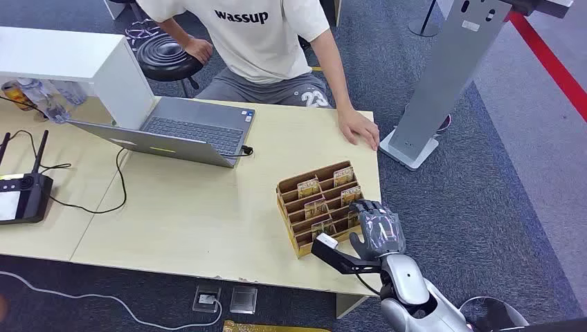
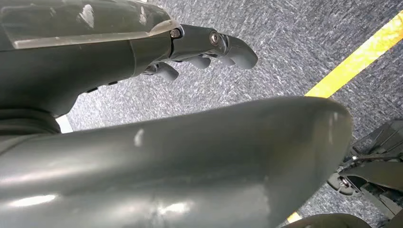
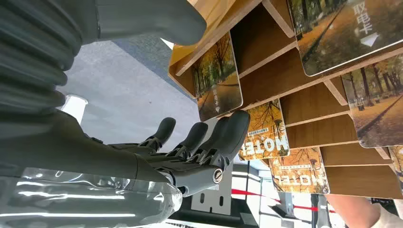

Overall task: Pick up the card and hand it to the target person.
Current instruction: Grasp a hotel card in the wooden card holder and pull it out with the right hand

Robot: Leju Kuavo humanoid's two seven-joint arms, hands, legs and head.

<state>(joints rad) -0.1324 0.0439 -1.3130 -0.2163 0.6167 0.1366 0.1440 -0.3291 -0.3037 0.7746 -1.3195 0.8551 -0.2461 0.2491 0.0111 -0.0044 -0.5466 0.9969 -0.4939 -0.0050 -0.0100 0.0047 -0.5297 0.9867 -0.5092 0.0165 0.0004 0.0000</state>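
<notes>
A wooden card rack (image 1: pixel 302 190) stands at the table's right front corner, with cards (image 1: pixel 308 187) showing autumn trees in its tiers. My right hand (image 1: pixel 377 228) is at the rack's right side, fingers apart and holding nothing. In the right wrist view its fingertips (image 3: pixel 235 123) reach the edge of a tree-picture card (image 3: pixel 218 80), next to a card printed HOTEL (image 3: pixel 266 135); I cannot tell whether they touch it. A person in a white T-shirt (image 1: pixel 256 34) sits across the table, one hand (image 1: pixel 360 129) resting on it. My left hand (image 2: pixel 199 45) hangs over grey carpet, holding nothing.
An open laptop (image 1: pixel 187 131) lies at the table's far left-centre beside a white box (image 1: pixel 69 59). A black device with antennas (image 1: pixel 21 194) and cables occupy the left side. A grey stand (image 1: pixel 443 76) rises right of the table. A black stool (image 1: pixel 166 55) stands behind.
</notes>
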